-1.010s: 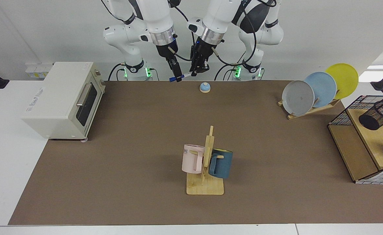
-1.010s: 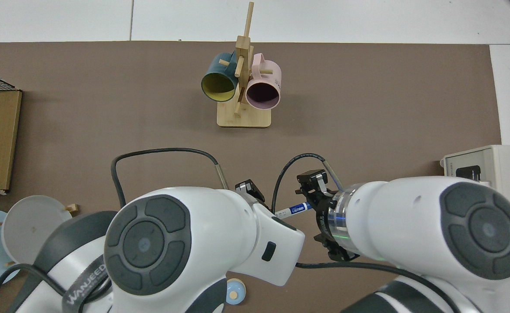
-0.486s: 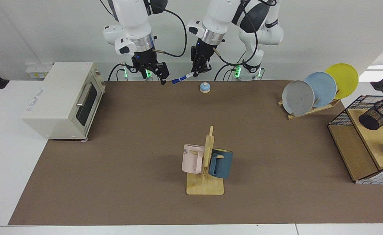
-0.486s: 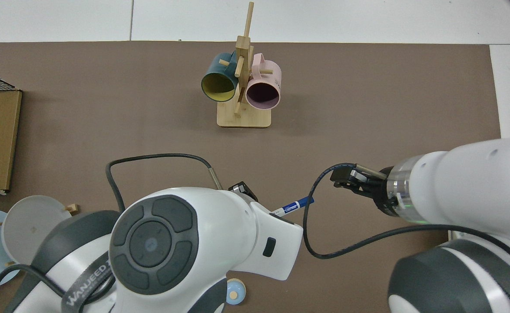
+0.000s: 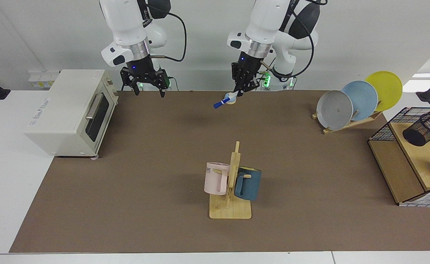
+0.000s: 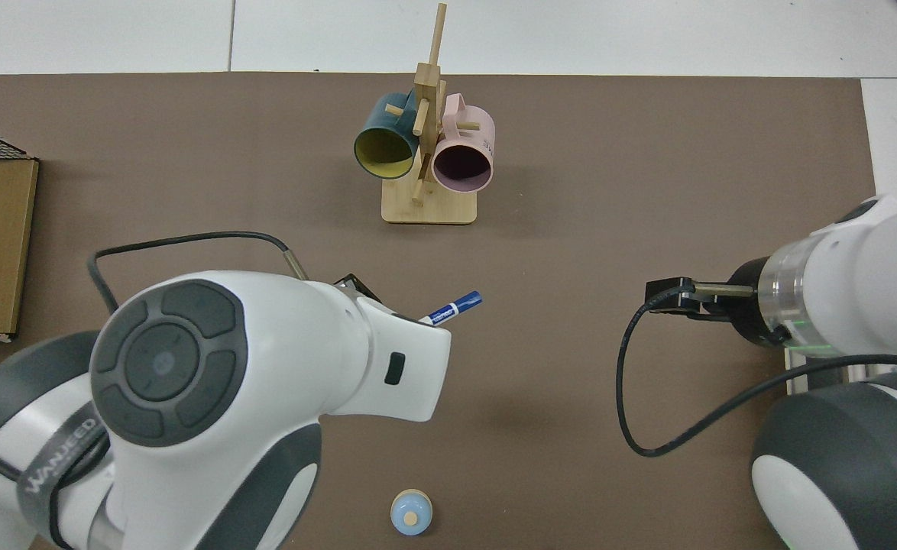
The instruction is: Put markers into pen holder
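Marker in the grasp, carry to the pen holder not yet made.

Facing view: the left end effector (image 5: 241,89) is clamped on the marker (image 5: 222,102), which slants down from it above the table (image 5: 145,190); the pen holder (image 5: 425,129) stands well apart, on a wire-grid basket's wooden floor. The right end effector (image 5: 143,88) moves away, fingers spread and empty. Top view: the marker (image 6: 452,308) pokes out past the arm that hides the left end effector. Next, likely: carry across, tip upright, release.

The marker (image 6: 454,308) juts from under the left arm (image 6: 265,359), above the mat (image 6: 647,153).
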Robot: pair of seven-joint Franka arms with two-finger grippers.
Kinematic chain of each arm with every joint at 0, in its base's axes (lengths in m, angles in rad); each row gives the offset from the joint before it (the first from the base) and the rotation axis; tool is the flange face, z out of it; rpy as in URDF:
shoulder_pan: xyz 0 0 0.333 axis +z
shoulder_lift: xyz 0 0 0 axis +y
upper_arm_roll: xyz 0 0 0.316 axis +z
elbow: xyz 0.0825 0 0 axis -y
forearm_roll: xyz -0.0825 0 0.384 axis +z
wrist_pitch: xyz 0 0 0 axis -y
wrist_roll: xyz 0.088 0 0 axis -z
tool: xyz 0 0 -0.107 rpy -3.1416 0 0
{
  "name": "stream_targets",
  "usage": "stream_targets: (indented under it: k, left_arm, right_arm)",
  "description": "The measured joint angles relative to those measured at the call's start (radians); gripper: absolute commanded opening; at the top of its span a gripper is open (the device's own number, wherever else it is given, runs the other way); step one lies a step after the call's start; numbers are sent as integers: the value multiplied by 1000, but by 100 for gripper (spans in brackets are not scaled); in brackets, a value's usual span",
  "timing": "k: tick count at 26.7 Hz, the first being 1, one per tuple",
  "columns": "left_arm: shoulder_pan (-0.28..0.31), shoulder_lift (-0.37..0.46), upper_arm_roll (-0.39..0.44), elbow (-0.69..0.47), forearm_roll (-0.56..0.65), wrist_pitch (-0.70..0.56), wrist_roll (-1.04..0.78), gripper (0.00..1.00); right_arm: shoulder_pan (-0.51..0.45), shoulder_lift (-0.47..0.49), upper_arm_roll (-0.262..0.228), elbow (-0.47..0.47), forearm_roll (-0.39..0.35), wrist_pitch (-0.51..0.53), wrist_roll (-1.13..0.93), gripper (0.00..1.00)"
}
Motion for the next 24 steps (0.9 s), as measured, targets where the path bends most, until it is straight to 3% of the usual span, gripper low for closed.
stream_targets:
  k: [12,24]
  left_arm:
    - [85,-12,4,7,131,-180,0,0]
    - [200,-28,11,117,478,-360,37,0]
  right_arm:
    - [-43,153,-1,268,-38,-166,-110,100]
    - [-42,170,8,289,-39,-181,-160,100]
